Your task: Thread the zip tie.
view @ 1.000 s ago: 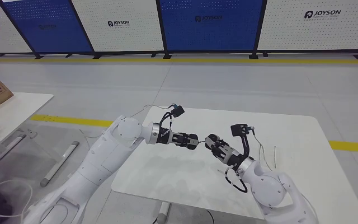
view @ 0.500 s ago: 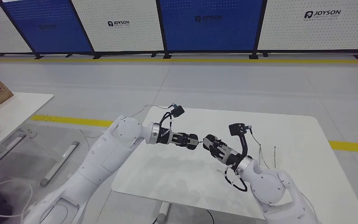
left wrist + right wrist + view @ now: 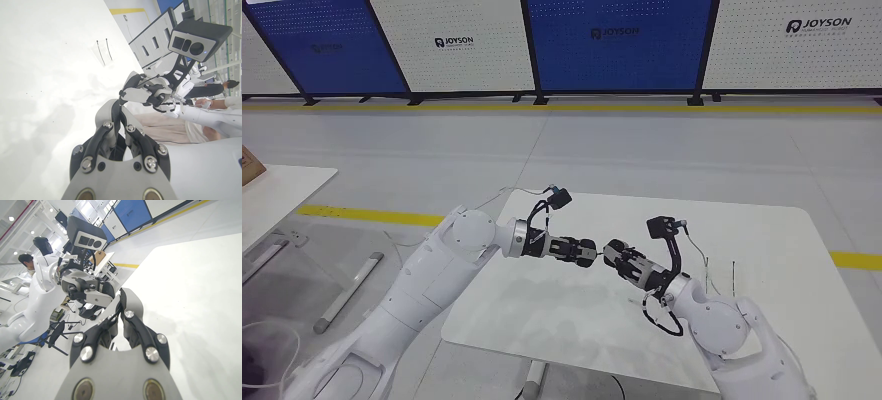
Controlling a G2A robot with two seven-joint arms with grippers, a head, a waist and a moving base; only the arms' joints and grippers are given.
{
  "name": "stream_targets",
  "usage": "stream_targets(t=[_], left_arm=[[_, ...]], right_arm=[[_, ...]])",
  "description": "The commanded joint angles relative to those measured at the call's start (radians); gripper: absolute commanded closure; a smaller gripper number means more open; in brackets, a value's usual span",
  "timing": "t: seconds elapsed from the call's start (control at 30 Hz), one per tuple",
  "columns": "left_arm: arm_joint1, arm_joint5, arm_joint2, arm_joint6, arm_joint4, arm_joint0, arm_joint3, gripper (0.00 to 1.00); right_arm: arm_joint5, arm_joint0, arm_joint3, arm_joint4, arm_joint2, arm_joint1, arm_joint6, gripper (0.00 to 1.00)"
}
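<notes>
Closest in: both arms are raised above the near half of the table (image 3: pixel 762 225). Their tools meet tip to tip in mid-air, clear of the surface. The left gripper (image 3: pixel 587 251) comes in from the left and the right gripper (image 3: pixel 614 250) from the right. The tips are touching or just short of it; cannot tell which.

Right gripper: fingers pinched together on the zip tie (image 3: pixel 116 313). It is a thin black strand that leaves the pinch and runs back along one finger toward the wrist. Its course at the fingertip end is hidden by the pads.

Left gripper: fingers closed tight. In the left wrist view a dark strip sits in the seam between them. Cannot separate it from the black pads, so what this tool holds is not confirmed.

Further out on the table, toward the right side and well apart from both grippers: two spare ties (image 3: pixel 100 52). They are black and lie flat, side by side, nearly parallel. They seem to rest on something clear, a sheet or a bag; not sure.

Beyond the table: pale floor, a yellow line (image 3: pixel 372 214) and a second white table (image 3: pixel 282 190) off to the left.

Farthest: a row of upright panels, a blue panel (image 3: pixel 620 40) between white ones.
</notes>
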Motion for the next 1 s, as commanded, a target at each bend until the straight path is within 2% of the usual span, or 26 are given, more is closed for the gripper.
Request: stream_targets(t=[0.0,0.5,0.77,0.8,0.87,0.97], left_arm=[[0.0,0.0,0.0,0.0,0.0,0.0,0.0,1.0],[0.0,0.0,0.0,0.0,0.0,0.0,0.0,1.0],[0.0,0.0,0.0,0.0,0.0,0.0,0.0,1.0],[0.0,0.0,0.0,0.0,0.0,0.0,0.0,1.0],[0.0,0.0,0.0,0.0,0.0,0.0,0.0,1.0],[0.0,0.0,0.0,0.0,0.0,0.0,0.0,1.0]], right_arm=[[0.0,0.0,0.0,0.0,0.0,0.0,0.0,1.0],[-0.002,0.003,0.005,0.007,-0.008,-0.002,-0.006,1.0],[0.009,0.006,0.014,0.045,-0.006,-0.005,-0.013,1.0],[0.01,0.006,0.013,0.046,-0.005,-0.005,-0.013,0.95],[0.012,0.004,0.012,0.051,-0.004,-0.005,-0.01,0.75],[0.016,0.001,0.008,0.053,-0.001,-0.004,-0.01,0.58]])
